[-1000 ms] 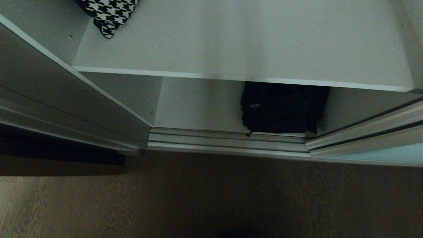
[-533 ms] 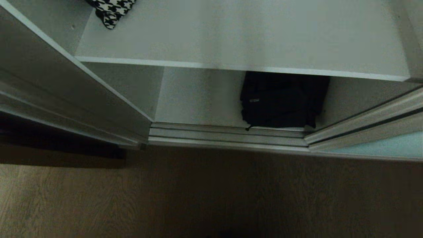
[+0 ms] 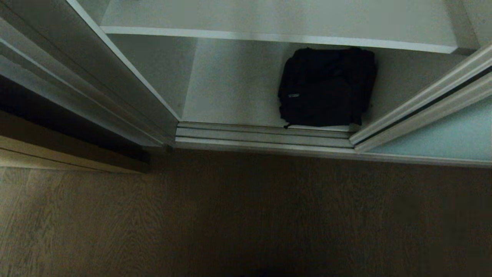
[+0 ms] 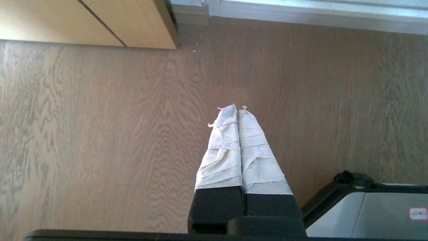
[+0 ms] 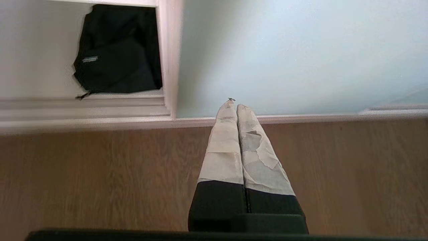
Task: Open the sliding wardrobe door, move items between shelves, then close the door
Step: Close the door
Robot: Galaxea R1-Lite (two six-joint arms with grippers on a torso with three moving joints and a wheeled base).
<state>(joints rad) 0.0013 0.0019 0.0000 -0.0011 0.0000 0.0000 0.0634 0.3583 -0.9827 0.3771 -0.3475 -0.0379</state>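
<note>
Reaching: not yet begun; neither arm shows in the head view
Door: the sliding wardrobe door (image 3: 442, 134) stands pushed to the right, leaving the compartment open
Bag: the black fabric bag (image 3: 326, 86) lies on the lowest board, right of centre, its front edge just behind the floor track (image 3: 265, 135) and its right side close to the door frame
Shelf above: the white shelf (image 3: 276, 37) overhangs the bag's back edge
Right gripper (image 5: 233, 104): jaws pressed together, empty, hanging over the wooden floor (image 3: 246, 215) in front of the glass panel, right of the bag
Left gripper (image 4: 236, 107): jaws closed, empty, parked above the floor
Houndstooth cloth: not in sight
Risk, clearance: reaching in low, the arm may knock the shelf edge or the door frame
Risk, grip: soft fabric may slip or drag, and a strap could snag on the track
</note>
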